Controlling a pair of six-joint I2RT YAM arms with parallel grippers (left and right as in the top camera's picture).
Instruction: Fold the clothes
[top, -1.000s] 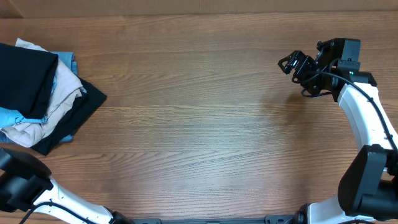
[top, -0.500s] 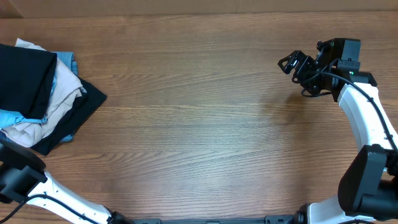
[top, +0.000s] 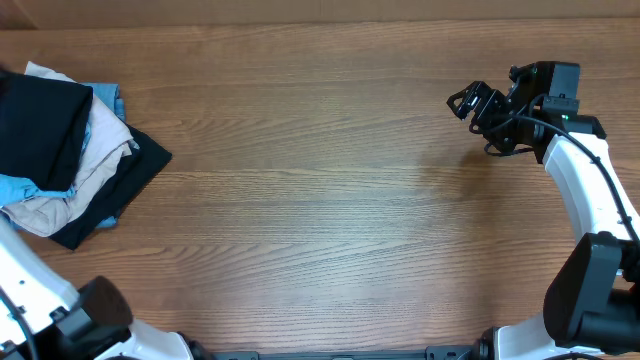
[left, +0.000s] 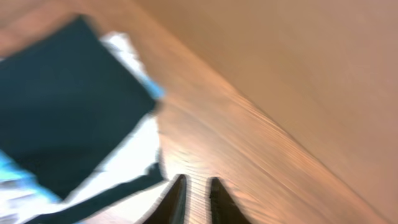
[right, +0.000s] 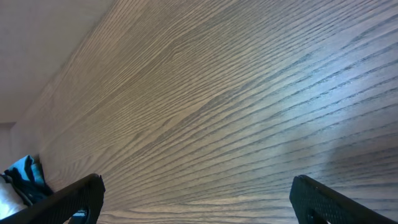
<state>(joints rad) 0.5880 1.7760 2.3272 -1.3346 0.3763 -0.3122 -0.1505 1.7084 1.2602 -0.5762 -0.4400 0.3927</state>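
**A:** What has changed nearest us?

**B:** The left arm (top: 22, 275) has swung. A second ago its dark wrist sat at the lower left edge. From above, only a white link and a black joint show there now. Its own camera is smeared with motion. The left fingers (left: 176, 200) have just parted to a narrow slit, with nothing in it.

**A:** And the shirt?

**B:** The black T-shirt (top: 40, 125) hasn't moved. It lies on top of the heap (top: 90, 190) at the left edge of the table (top: 320, 200), over a cream garment (top: 100, 140) and a light blue shirt (top: 10, 188). The wrist camera sees it ahead of the left fingers, not touching them.

**A:** Farther out?

**B:** The right fingers (right: 78, 196) hang spread wide and empty over bare wood at the far right, as before.

**A:** Meaning?

**B:** I'd judge that folding hasn't begun. The left arm seems to be setting out for the shirt, which must first come off the heap onto open table.
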